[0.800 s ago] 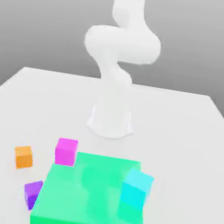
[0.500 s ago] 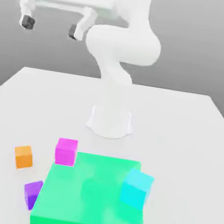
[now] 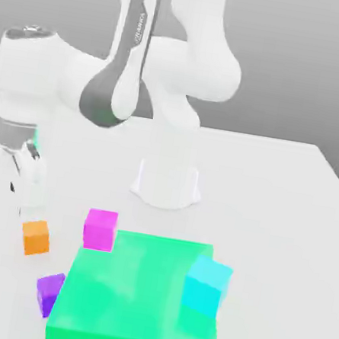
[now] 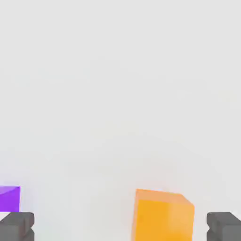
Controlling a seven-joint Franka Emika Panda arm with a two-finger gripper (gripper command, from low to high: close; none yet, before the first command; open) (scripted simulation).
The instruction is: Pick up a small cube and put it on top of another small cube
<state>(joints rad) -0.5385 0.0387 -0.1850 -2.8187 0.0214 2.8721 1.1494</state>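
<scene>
A small orange cube (image 3: 36, 237) sits on the white table toward the exterior view's left. My gripper (image 3: 27, 200) hangs just above and slightly behind it, open. In the hand view the orange cube (image 4: 163, 216) lies between the two dark fingertips (image 4: 17, 226), off-centre toward one of them, and my gripper (image 4: 120, 228) holds nothing. A magenta cube (image 3: 100, 229) stands against the back left corner of the green block. A purple cube (image 3: 48, 293) rests by the block's left side, and the purple cube (image 4: 9, 198) also shows beside one fingertip. A cyan cube (image 3: 207, 285) stands on the block.
A large flat green block (image 3: 137, 298) takes up the front middle of the table. The arm's white base (image 3: 167, 181) stands behind it at the centre. The table (image 3: 277, 190) stretches bare to the right and back.
The hand has swung down from high at the upper left to just above the orange cube. The cubes and the green block have not moved.
</scene>
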